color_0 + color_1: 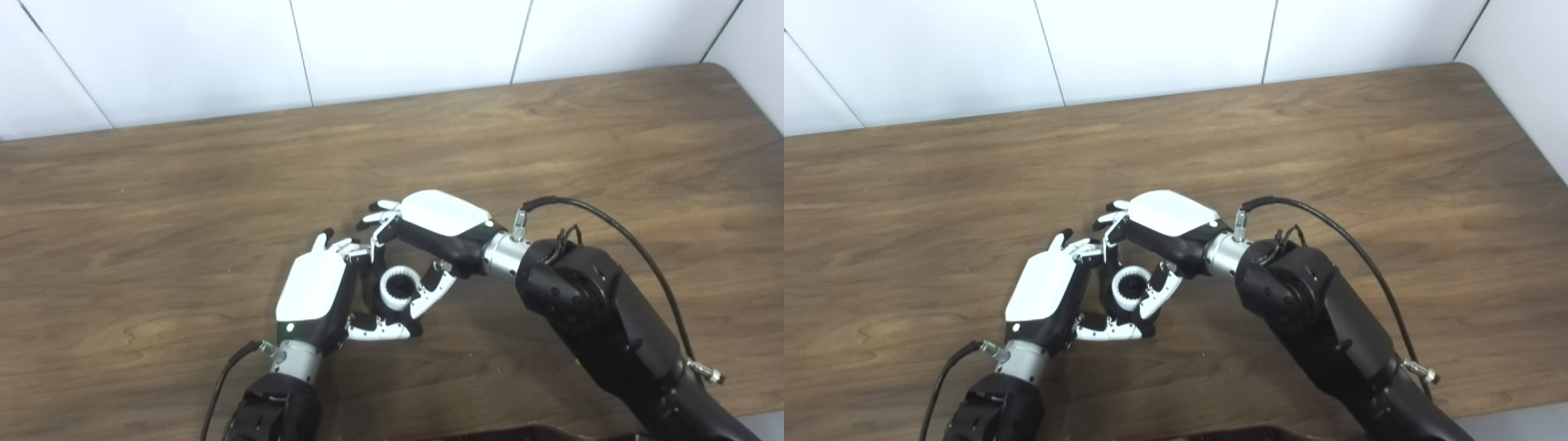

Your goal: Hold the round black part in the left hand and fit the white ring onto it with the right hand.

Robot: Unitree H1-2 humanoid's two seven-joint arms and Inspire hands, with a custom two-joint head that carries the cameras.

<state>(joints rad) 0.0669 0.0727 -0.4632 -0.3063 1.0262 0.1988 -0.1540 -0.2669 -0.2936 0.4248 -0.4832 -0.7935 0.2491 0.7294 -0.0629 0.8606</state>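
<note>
The wooden tabletop [184, 184] carries nothing but the two arms, which meet near its middle, close to the front edge. The left hand [312, 288] comes up from below with its white back to the camera, fingers curled round the far side of the round black part [401, 285] and thumb lying beneath it, so it grips that part. The right hand [444, 223] reaches in from the right, its fingers arching over the top and its thumb pressing at the right rim of the white ring [398, 289]; it pinches the ring or pushes on it, and which of the two I cannot tell.

The chief risk, as I judge it, is the ring going on crooked. With pressure from one side only it could tilt and jam, or spring off when the right hand lets go. The left hand's grip looks shallow, so a hard push might also twist the black part out of it and drop both onto the tabletop. The crowded fingers could snag one another too.

The ring is white and short, with small teeth around its inner wall. It sits between the two hands, held above the tabletop, its opening facing the camera. Inside it the black part shows as a dark core; whether the ring is fully seated is unclear.
</note>
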